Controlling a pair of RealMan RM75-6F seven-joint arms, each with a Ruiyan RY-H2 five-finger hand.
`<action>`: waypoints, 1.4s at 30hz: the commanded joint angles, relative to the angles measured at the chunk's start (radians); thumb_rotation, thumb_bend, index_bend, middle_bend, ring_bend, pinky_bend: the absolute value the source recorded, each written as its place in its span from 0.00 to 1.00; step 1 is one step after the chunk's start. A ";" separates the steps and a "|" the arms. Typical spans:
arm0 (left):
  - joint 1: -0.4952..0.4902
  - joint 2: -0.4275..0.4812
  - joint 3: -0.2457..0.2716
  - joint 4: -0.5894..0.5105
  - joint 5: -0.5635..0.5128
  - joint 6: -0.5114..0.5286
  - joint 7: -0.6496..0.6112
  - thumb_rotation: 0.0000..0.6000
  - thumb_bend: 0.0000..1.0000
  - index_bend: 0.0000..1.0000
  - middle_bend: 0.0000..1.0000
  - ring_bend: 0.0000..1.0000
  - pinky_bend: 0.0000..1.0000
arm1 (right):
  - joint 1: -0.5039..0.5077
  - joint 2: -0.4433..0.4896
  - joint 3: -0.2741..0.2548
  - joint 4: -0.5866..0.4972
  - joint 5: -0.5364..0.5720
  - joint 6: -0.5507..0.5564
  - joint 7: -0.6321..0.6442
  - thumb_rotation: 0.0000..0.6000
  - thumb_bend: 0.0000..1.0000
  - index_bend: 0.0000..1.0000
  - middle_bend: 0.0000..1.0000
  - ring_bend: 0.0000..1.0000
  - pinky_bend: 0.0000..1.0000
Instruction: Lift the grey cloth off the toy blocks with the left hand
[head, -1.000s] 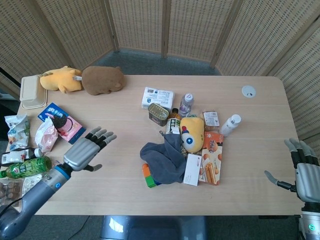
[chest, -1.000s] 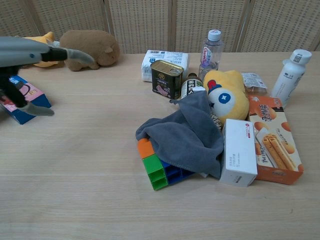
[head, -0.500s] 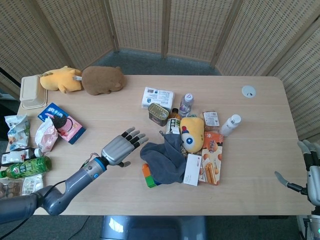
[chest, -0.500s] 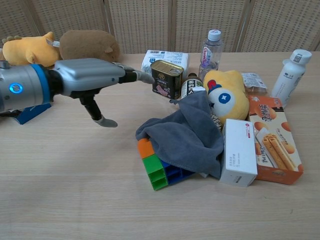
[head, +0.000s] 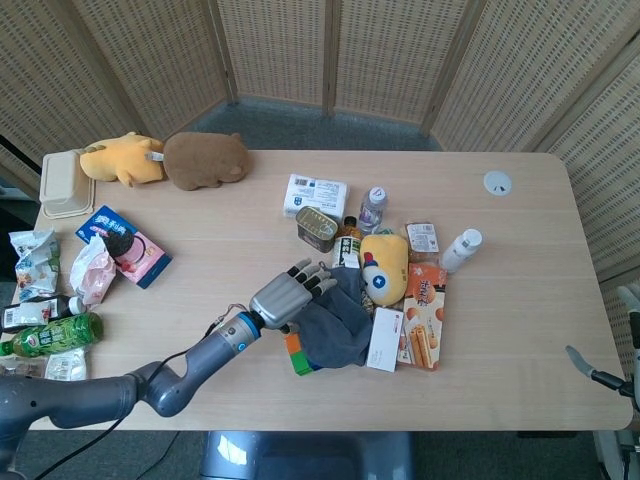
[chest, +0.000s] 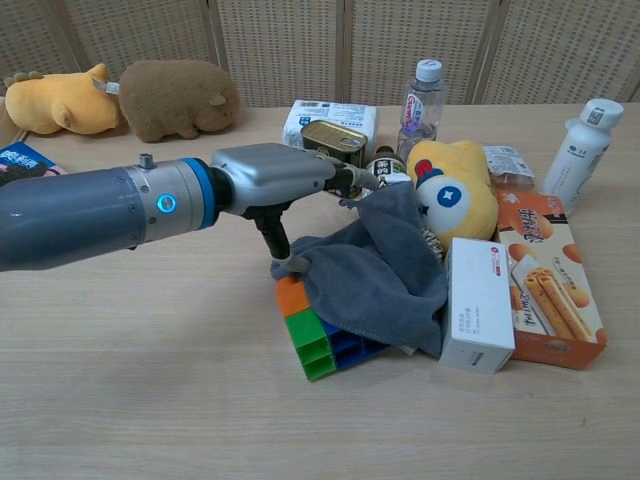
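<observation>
The left robot hand (chest: 285, 178), fingers spread and holding nothing, sits at the near-left edge of the grey cloth (chest: 375, 270), which drapes over the toy blocks (chest: 318, 340) mid-surface, extending rightward from its thumb.

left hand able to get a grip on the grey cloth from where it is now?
Probably yes. The left hand is already at the cloth's left edge, thumb at its corner, fingers spread above it. Nothing lies between them; the can sits just behind.
</observation>
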 joint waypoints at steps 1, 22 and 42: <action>-0.022 -0.046 -0.003 0.043 -0.006 0.013 0.001 1.00 0.27 0.00 0.00 0.00 0.00 | -0.001 -0.002 0.001 0.001 0.000 0.001 0.001 0.59 0.21 0.00 0.00 0.00 0.00; -0.051 -0.269 -0.013 0.308 0.034 0.143 -0.052 1.00 0.27 0.70 0.80 0.84 0.65 | -0.017 -0.004 0.008 0.007 0.006 0.010 0.015 0.58 0.20 0.00 0.00 0.00 0.00; 0.085 0.013 -0.159 -0.025 0.035 0.376 -0.255 1.00 0.27 0.72 0.85 0.89 0.72 | 0.004 -0.035 0.014 0.026 -0.019 -0.012 0.029 0.58 0.20 0.00 0.00 0.00 0.00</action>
